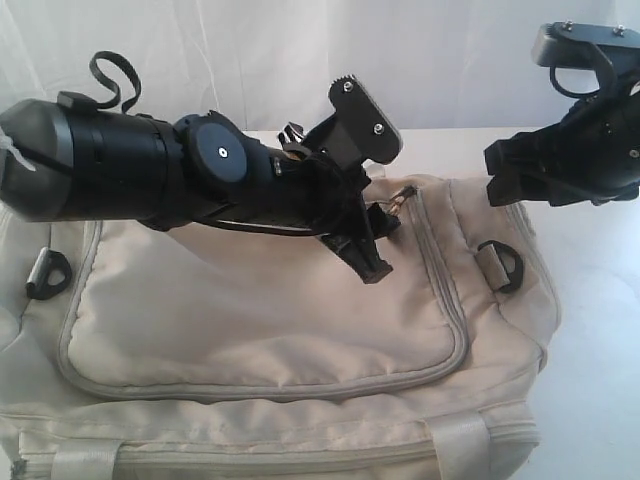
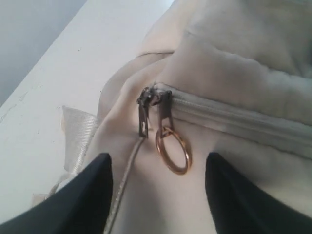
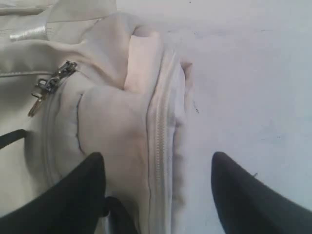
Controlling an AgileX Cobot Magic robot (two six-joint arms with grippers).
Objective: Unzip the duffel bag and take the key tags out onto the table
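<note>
The duffel bag (image 1: pixel 260 320) fills the foreground of the exterior view and lies flat on the white bench (image 1: pixel 600 330), its webbing handle (image 1: pixel 460 440) at the near edge. The top zip (image 2: pixel 234 119) is shut as far as it shows, with the sliders (image 2: pixel 153 105) meeting at the far corner. The left pincer (image 2: pixel 157 168) hangs just above them, jaws spread wide and empty. The right pincer (image 3: pixel 158 161), equally wide and empty, hovers over the bag's end beside bare bench.

Progress: judged from this, the task is at its start. Unzipping is not yet begun, and the key tags are not visible, presumably inside the closed bag. Opening the zip, finding the tags and setting them on the bench all remain.

Count: one bag, two pincers, two sliders, one brass ring (image 2: pixel 173 153) on a slider, two black D-rings (image 1: pixel 500 265), no key tags in view.
</note>
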